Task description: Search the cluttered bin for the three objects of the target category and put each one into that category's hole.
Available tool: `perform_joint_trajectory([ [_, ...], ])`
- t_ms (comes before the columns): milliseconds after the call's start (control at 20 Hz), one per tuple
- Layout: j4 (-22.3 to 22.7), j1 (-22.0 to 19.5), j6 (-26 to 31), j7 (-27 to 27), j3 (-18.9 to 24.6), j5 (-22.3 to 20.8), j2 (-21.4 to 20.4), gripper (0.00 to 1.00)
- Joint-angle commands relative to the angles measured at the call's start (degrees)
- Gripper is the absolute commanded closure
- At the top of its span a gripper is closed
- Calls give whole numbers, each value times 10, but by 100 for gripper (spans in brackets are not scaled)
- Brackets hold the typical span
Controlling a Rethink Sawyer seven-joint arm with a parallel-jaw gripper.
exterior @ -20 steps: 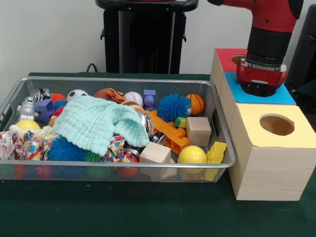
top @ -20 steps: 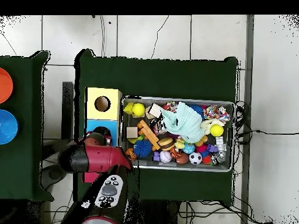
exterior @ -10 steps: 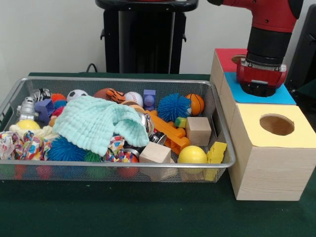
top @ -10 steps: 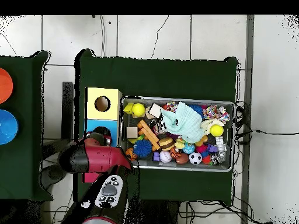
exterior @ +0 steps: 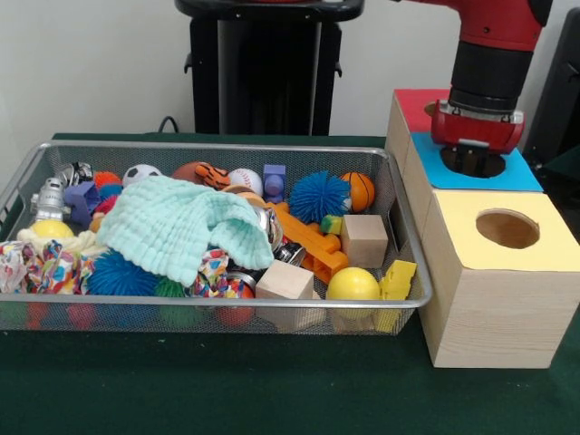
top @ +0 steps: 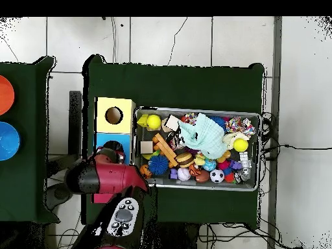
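Looking across the set-up, found a dark green table (exterior: 181, 399) carrying everything. Saw the red and black arm (exterior: 494, 54) coming down at the right of the front view, with its gripper (exterior: 473, 156) low over the blue panel (exterior: 521, 177) of the wooden box (exterior: 489, 308). Could not tell whether the jaws stood apart or together, nor whether anything sat between them; from overhead, found the arm (top: 107, 178) covering only part of that end of the box.

Noted the wire bin (exterior: 217, 145) lying just beside the box, crammed with toys. Counted three coloured tops on the box: a red panel (exterior: 412, 104) farthest back, the blue one in the middle, and nearest the camera a yellow panel holding a round yellow hole (exterior: 507, 228), empty to the eye. Could not tell which toys belonged to the target category; saw all of them resting inside the bin.

Found a pale green cloth (exterior: 172, 227) draped over the middle of the heap. To its right, picked out a long orange block (exterior: 313, 240) lying aslant, a blue spiky ball (exterior: 319, 195) behind it, and a wooden cube (exterior: 364, 238) touching the orange block's end. Spotted a second wooden block (exterior: 284, 281) against the near wall, just beside a yellow ball (exterior: 352, 284). Along the far wall, made out a small basketball (exterior: 361, 190), a baseball (exterior: 245, 181), a soccer ball (exterior: 140, 172) and a purple piece (exterior: 274, 179).
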Motion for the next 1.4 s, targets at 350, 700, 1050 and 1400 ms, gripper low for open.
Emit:
perform_joint_trajectory([
  [350, 96, -55, 50, 80, 36, -6, -107, 100],
  [700, 126, -90, 16, 81, 68, -11, -136, 100],
  [1050, 142, -97, -20, 97, 77, -13, -153, 100],
  [1400, 134, -89, -26, 94, 68, -12, -145, 100],
])
